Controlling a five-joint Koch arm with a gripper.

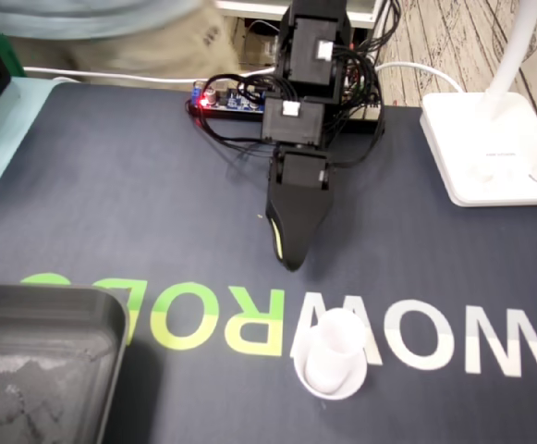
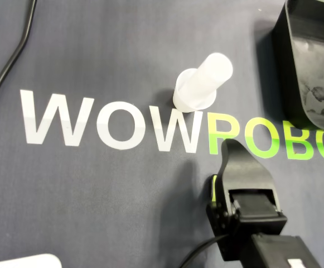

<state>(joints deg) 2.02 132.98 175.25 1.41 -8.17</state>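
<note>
While my claw point(image 1: 289, 254) hangs tip-down over the desk point(image 1: 111, 185), the white cup point(image 1: 331, 356) stands just beyond its tip, clear of it.

From my remote seat I see only one black tip in both views, with a yellow-green strip along one edge, so I cannot tell whether the claw point(image 2: 231, 148) is parted or closed; I see nothing gripped in it. The white cup point(image 2: 202, 84) is upright on the white lettering point(image 1: 490, 347) printed on the desk. It sits below the claw and slightly right in the fixed view, above it and slightly left in the overhead view, near but not touching. A black tray point(image 1: 65, 298) lies off to the claw's side, lower left in the fixed view, apart from the cup. A white lamp base point(image 1: 490, 148) stands behind the claw, to its right in the fixed view.
</note>
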